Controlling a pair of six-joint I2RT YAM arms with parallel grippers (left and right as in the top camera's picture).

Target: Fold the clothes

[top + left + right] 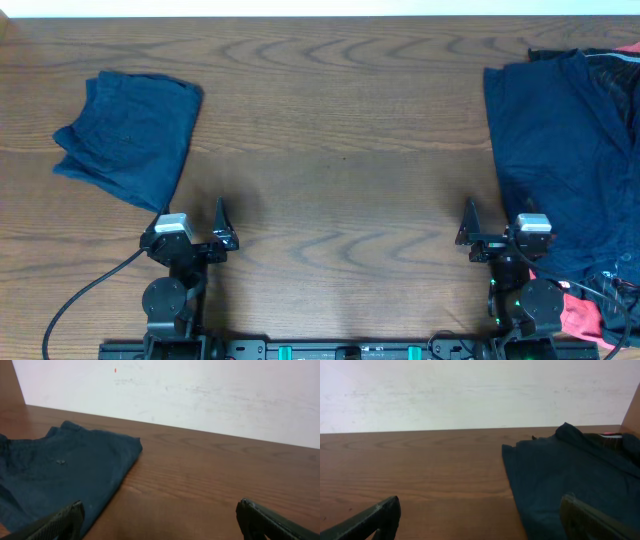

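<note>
Of the clothes, one folded navy garment [130,135] lies at the table's left, seen close in the left wrist view [60,470]. A larger, loosely spread navy heap [565,150] covers the right side [570,470]. My left gripper [190,212] stands open at the folded garment's near corner; its left finger [65,520] is over the cloth edge and nothing is between the jaws [160,520]. My right gripper [505,212] is open at the heap's near left edge, its right finger [585,520] over cloth, jaws empty [480,520].
Bare wooden table [340,150] stretches between the two garments. A red cloth [580,315] lies by the right arm's base. A darker item [610,60] peeks out at the heap's far right. A black cable [80,290] trails from the left arm. A white wall [200,395] backs the table.
</note>
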